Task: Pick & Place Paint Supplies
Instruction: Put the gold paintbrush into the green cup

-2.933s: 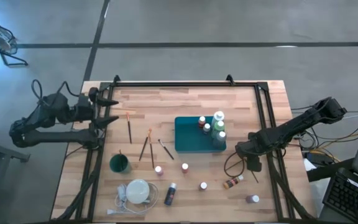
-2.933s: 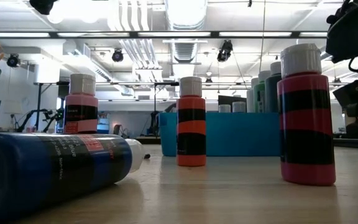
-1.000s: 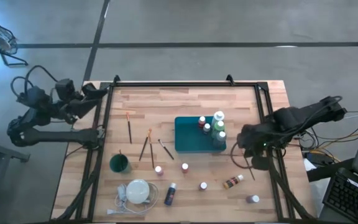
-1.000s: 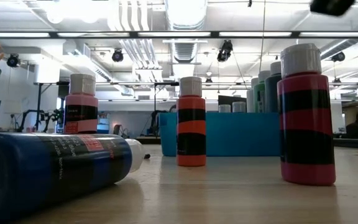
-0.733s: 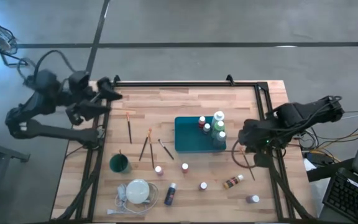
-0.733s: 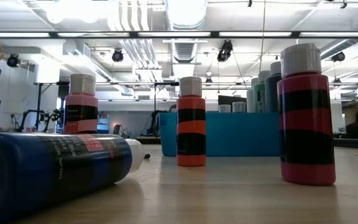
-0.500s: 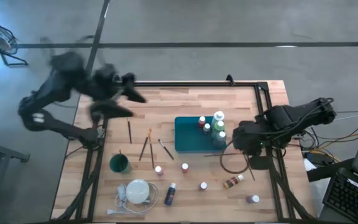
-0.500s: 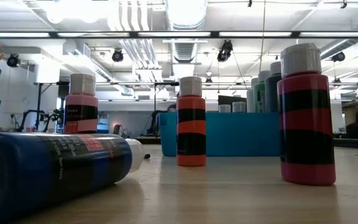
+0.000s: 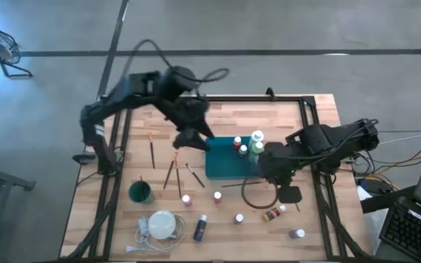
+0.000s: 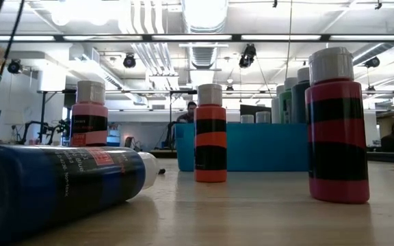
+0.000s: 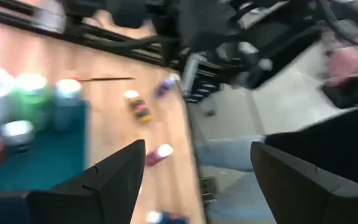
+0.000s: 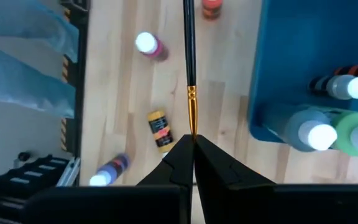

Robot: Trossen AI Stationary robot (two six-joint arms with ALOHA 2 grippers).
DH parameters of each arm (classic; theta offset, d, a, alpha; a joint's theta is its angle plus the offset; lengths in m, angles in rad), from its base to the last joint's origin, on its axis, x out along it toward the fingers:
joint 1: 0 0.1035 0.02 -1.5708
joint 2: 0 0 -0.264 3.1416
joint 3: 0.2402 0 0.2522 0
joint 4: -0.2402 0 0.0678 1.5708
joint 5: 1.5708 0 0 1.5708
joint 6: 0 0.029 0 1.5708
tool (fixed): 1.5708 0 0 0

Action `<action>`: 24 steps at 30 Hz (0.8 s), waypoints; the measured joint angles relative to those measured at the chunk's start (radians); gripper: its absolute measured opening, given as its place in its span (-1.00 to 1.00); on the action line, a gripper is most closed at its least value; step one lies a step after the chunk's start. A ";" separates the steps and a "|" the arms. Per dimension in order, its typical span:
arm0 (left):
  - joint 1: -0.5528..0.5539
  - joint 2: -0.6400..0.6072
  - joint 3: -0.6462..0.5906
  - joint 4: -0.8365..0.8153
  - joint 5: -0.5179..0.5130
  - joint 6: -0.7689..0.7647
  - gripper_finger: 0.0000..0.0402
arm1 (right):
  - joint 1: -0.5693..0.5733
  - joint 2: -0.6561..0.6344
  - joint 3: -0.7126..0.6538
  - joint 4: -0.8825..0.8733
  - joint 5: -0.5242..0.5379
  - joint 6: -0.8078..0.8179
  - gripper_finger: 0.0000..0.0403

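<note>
My right gripper (image 9: 260, 180) hovers just near of the teal tray (image 9: 221, 166), shut on a thin brush (image 12: 189, 56) with a dark handle and a gold ferrule. The tray holds several white-capped bottles (image 9: 256, 140). More bottles stand or lie on the wood nearer the front: a red one (image 10: 336, 130), an orange one (image 10: 210, 137) and a blue one on its side (image 10: 60, 184). Four loose brushes (image 9: 170, 172) lie left of the tray. My left gripper (image 9: 194, 139) hangs open over the tray's left edge, with nothing between its fingers (image 11: 104, 180). My right gripper pinches the brush between its two shut fingers at the gold ferrule's end (image 12: 192, 132). The fingers lie along the brush, coming from the table's right. The dark handle (image 9: 232, 184) sticks straight out ahead of them toward the table's left, clear of the wood.
A green cup (image 9: 140, 192) and a white round disc with a cord (image 9: 162, 223) sit at the front left. A black frame (image 9: 218, 98) rims the table. Bare wood lies along the far edge. People show in the room behind (image 10: 191, 113).
My left arm has swung fast from beyond the table's left edge in over the table, toward the teal tray, its gripper still open. My right gripper, shut on the brush, has moved toward the table's left, carrying the brush along the tray's near side.
</note>
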 joint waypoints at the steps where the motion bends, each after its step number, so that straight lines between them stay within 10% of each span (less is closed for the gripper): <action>1: 0.000 0.005 -0.016 0.022 0.036 -0.014 0.47 | -0.002 0.008 0.000 0.001 0.008 0.000 -0.96; 24: 0.000 0.161 -0.058 0.049 0.197 -0.111 0.47 | -0.016 0.107 0.004 0.039 0.426 -0.137 -0.96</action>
